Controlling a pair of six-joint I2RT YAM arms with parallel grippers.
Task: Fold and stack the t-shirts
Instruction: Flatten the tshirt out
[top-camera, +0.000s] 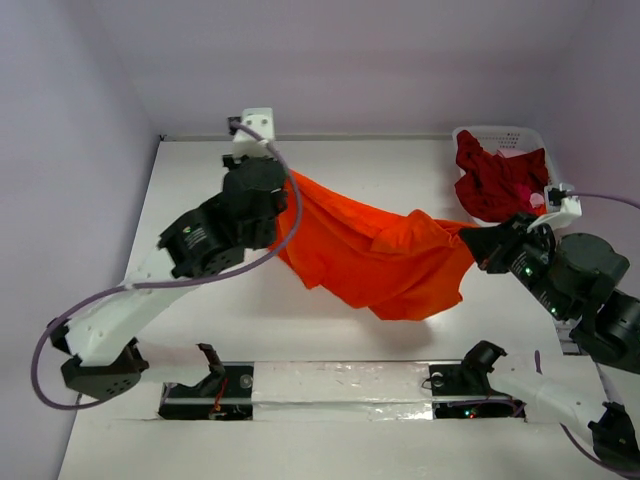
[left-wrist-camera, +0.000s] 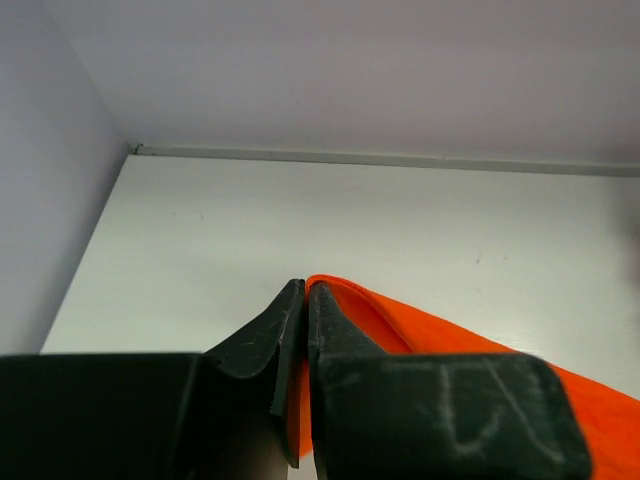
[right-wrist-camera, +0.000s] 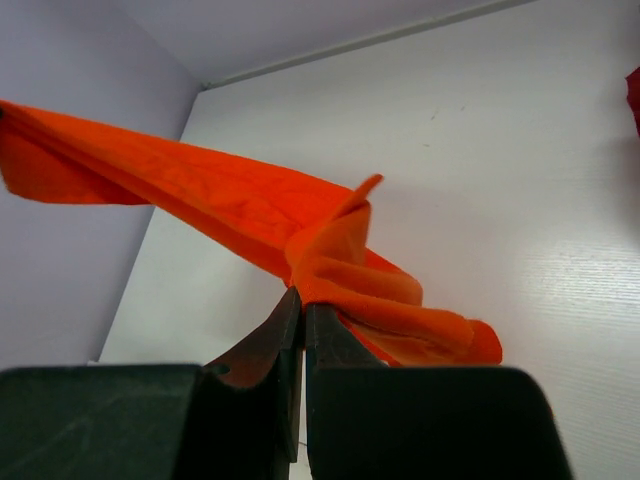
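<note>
Right then, my left tool (left-wrist-camera: 305, 290) was clenched on one edge of the orange t-shirt (top-camera: 375, 255), and my right tool (right-wrist-camera: 302, 300) on a bunched corner. It hung stretched between them over the bench (top-camera: 300, 330), long axis running left to right, its middle sagging toward my bases. The crimson t-shirts (top-camera: 495, 180) lay heaped in the basket (top-camera: 500, 133), just behind my right tool. Spreading it flat, I judged, needed both arms lowering together.

The left arm (top-camera: 150, 290) stretches forward with its elbow bent, and the left claw (top-camera: 287, 183) is pinched tight on the shirt (top-camera: 370, 260). The right arm (top-camera: 585, 290) angles inward, the right claw (top-camera: 474, 233) likewise clamped on it.
</note>
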